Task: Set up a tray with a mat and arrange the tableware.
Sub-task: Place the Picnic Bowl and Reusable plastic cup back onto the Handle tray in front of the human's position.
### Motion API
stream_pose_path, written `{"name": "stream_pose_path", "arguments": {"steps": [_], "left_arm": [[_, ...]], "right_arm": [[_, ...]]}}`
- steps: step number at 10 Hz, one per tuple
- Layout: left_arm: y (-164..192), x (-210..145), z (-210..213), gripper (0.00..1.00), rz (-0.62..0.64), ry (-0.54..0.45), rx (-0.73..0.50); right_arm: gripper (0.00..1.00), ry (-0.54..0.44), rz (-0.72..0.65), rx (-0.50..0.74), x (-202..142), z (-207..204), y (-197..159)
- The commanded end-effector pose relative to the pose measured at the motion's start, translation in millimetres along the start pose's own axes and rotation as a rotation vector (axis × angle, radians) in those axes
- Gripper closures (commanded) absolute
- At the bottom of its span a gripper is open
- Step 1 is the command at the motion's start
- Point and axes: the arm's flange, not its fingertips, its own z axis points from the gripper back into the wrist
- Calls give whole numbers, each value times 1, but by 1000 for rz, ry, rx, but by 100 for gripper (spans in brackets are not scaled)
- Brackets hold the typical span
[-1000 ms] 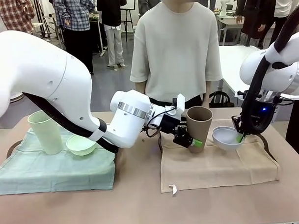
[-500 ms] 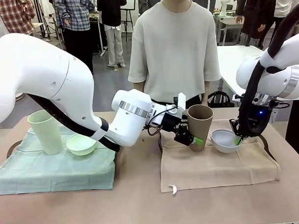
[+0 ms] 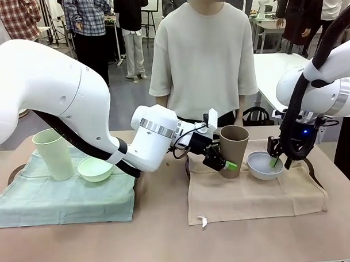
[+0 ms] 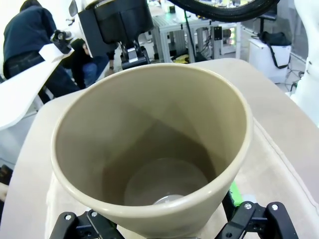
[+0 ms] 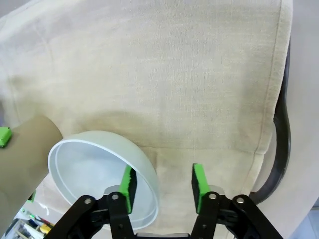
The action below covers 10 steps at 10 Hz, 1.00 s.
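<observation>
A: Where's the left end effector [image 3: 222, 162] rel. to the brown tumbler [image 3: 234, 150]?
B: Right at it, low on the side facing the left arm. Fingers are spread, one each side of the tumbler's base; the wrist cam shows the fingers [image 4: 249, 219] flanking the cup w/ a bit of gap on the one side I can see, so not clamped. Tumbler stands upright on the beige mat [image 3: 255, 191], open mouth up.
A: And the right one?
B: Right end effector [image 3: 277, 157] hangs over the far-right edge of the pale bowl [image 3: 263, 164]. Jaws apart. In its wrist cam one green pad [image 5: 128, 185] sits over the bowl's rim [image 5: 149, 174], the other outside over the mat; can't tell if the pad touches the rim. Not gripping it.
A: Bowl position?
B: On the beige mat, just beside the brown tumbler, on its right. Dark tray [image 5: 282, 139] edge shows past the mat.
A: Green set?
B: Mint tumbler [image 3: 53, 153] and green bowl [image 3: 94, 168] side by side on the green mat [image 3: 62, 198], left part of the table [image 3: 167, 240], well apart from both end effectors. A person [image 3: 202, 55] stands at the far side.
</observation>
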Motion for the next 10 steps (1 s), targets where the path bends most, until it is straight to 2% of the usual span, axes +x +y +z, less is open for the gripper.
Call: {"name": "stream_pose_path", "arguments": {"steps": [1, 4, 5, 7, 8, 10], "left_arm": [[0, 4, 3, 0, 38, 22, 2], [1, 4, 17, 0, 183, 108, 8], [-2, 7, 23, 0, 223, 168, 0], [-14, 17, 40, 0, 251, 267, -25], [-22, 25, 54, 0, 269, 354, -21], [-40, 55, 90, 0, 383, 505, 62]], "right_arm": [[41, -27, -8, -29, -4, 5, 1], [11, -56, -2, -52, -17, 29, 1], [1, -64, -7, -64, -21, 37, -1], [0, -84, -13, -89, -30, 52, -6], [0, -92, -18, -104, -35, 62, -8], [0, -102, -39, -148, -46, 83, -11]]}}
